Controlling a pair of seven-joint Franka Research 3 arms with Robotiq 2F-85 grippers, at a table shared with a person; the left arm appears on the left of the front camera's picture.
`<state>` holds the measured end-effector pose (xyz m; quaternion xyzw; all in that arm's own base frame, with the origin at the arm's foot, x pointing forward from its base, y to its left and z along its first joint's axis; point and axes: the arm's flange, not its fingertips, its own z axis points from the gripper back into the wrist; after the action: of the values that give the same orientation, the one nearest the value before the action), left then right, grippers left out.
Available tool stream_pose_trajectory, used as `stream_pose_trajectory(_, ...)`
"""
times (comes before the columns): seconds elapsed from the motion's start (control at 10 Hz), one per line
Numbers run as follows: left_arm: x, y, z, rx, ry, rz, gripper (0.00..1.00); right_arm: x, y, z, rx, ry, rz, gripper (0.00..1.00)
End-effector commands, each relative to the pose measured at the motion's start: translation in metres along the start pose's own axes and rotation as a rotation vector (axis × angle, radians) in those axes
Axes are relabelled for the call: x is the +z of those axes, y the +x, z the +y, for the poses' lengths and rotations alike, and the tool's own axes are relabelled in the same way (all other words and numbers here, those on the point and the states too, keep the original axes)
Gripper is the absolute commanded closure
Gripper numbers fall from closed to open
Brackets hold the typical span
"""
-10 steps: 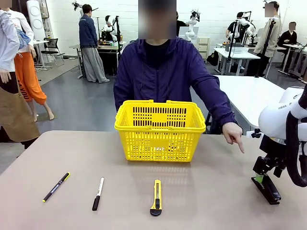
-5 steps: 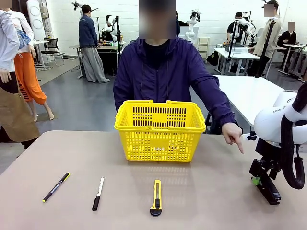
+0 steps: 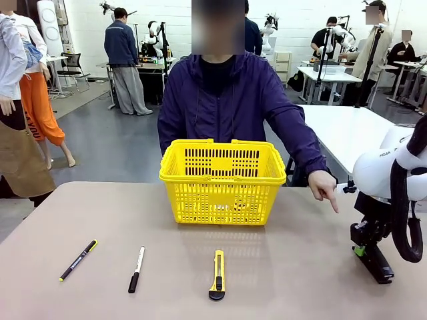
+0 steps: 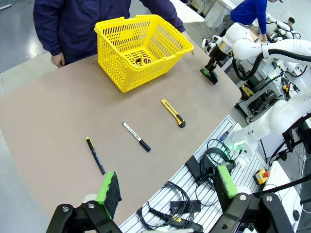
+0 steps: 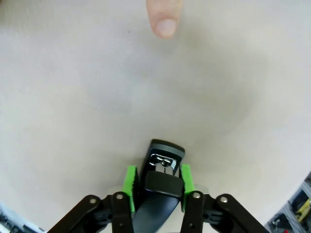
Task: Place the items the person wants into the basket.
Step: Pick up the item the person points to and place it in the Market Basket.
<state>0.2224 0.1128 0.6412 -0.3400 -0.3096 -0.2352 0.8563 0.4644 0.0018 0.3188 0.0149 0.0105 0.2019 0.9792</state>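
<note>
The black stapler lies on the table at the right, and my right gripper stands over its far end. In the right wrist view the green pads press both sides of the stapler, so the gripper is shut on it. The person's hand points a finger down towards it. The yellow basket stands in the middle, in front of the person, with a small dark round thing inside. The black pen with a yellow end lies at the left. My left gripper hangs open, high above the table's near edge.
A white marker with a black cap and a yellow-and-black utility knife lie between the pen and the stapler. Cables and a rail run along the table's near edge.
The right gripper's jaws have closed in onto the stapler. The arm shifted slightly over it. The person's pointing hand stays in place.
</note>
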Motion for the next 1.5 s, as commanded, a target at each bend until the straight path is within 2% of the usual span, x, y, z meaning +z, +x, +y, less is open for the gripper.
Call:
stream_pose_trajectory(0.0,0.001,0.000,0.001,-0.013,-0.013,-0.005,0.00,-0.003,-0.008,0.006,-0.003,-0.032,-0.022,1.00)
stream_pose_trajectory(1.1,0.001,0.000,0.001,-0.013,-0.013,-0.005,0.00,0.000,-0.010,0.014,-0.047,-0.083,-0.006,1.00)
stream_pose_trajectory(1.2,0.001,0.000,0.001,-0.013,-0.013,-0.005,0.00,0.015,-0.016,0.026,-0.048,-0.121,0.001,1.00)
stream_pose_trajectory(1.4,0.001,0.000,0.001,-0.013,-0.013,-0.005,0.00,0.070,-0.025,0.066,-0.033,-0.221,-0.063,1.00)
